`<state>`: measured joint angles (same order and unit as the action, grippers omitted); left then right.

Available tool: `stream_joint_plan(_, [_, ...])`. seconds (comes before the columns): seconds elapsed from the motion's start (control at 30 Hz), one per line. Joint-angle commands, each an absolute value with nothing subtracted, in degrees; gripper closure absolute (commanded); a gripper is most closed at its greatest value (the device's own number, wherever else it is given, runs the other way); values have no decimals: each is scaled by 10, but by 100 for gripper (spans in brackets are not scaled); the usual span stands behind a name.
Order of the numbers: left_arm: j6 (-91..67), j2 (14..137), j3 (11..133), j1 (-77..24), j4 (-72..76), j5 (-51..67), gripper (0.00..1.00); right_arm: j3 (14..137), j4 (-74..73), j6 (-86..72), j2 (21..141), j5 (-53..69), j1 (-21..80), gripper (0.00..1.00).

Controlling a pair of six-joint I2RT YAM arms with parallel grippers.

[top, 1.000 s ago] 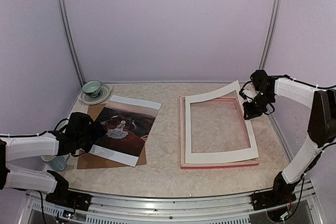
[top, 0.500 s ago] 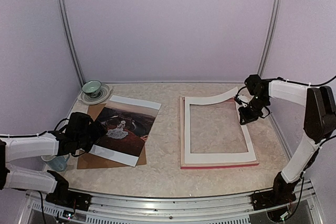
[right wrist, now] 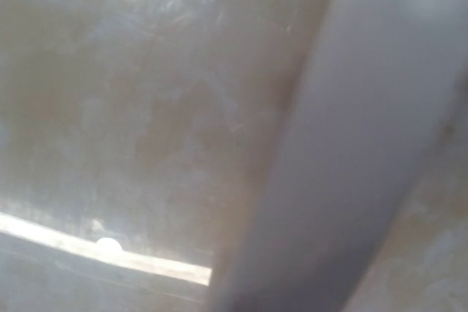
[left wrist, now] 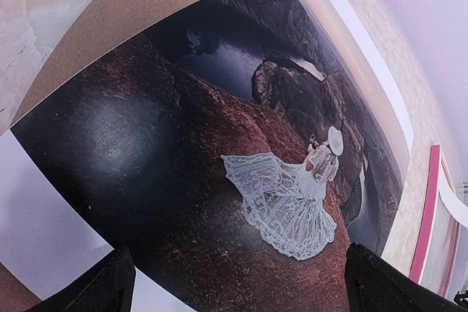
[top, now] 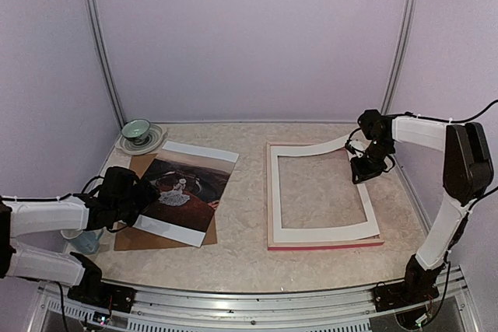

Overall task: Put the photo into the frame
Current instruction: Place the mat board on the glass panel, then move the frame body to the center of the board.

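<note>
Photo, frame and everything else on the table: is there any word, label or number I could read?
No text can be read anywhere.
The photo shows only an image, no caption.
The frame, white mat and green bowl bear no visible writing.
The right wrist view is too blurred to tell.

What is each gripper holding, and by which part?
Left gripper: open over the photo, holding nothing. Right gripper: at the raised far-right corner of the white mat; whether it grips it cannot be told.
</note>
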<state>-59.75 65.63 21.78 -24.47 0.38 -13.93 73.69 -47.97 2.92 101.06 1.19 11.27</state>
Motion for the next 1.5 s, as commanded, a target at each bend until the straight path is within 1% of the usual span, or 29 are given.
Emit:
stream_joint_plan(0.0, [-594, 658, 214, -247, 13, -140, 1, 756, -503, 22, 1027, 4, 126, 57])
stream_joint_plan(0.07, [-594, 655, 214, -248, 12, -142, 1, 758, -509, 19, 1021, -8, 127, 41])
stream_joint_plan(0.13, [-594, 654, 215, -247, 11, -142, 1, 764, -516, 15, 1012, -13, 127, 30])
stream_joint_plan(0.2, [-594, 656, 218, -247, 12, -143, 1, 771, -524, 13, 1004, -19, 127, 22])
stream_joint_plan(0.33, [-595, 665, 223, -248, 12, -141, 1, 785, -544, 4, 996, -48, 127, 15])
stream_joint_plan(0.37, [-596, 667, 223, -248, 12, -141, 1, 787, -548, 2, 993, -54, 127, 11])
stream_joint_plan(0.4, [-597, 668, 223, -248, 12, -141, 1, 788, -549, 3, 990, -61, 127, 3])
stream_joint_plan(0.43, [-597, 670, 224, -248, 12, -142, 1, 790, -551, 2, 988, -69, 127, 1])
stream_joint_plan(0.63, [-598, 672, 225, -248, 12, -146, 1, 821, -536, -29, 987, -123, 127, 1])
stream_joint_plan(0.83, [-599, 677, 231, -250, 12, -151, 1, 843, -443, -60, 1001, -113, 131, 1])
stream_joint_plan(0.9, [-598, 680, 234, -250, 11, -153, 1, 849, -404, -61, 1017, -130, 146, 1])
stream_joint_plan(1.17, [-598, 692, 249, -261, 8, -164, 1, 945, -339, -58, 1146, -227, 196, 1])
stream_joint_plan(1.47, [-598, 708, 265, -275, 9, -177, 1, 1036, -271, -62, 1270, -251, 226, 1])
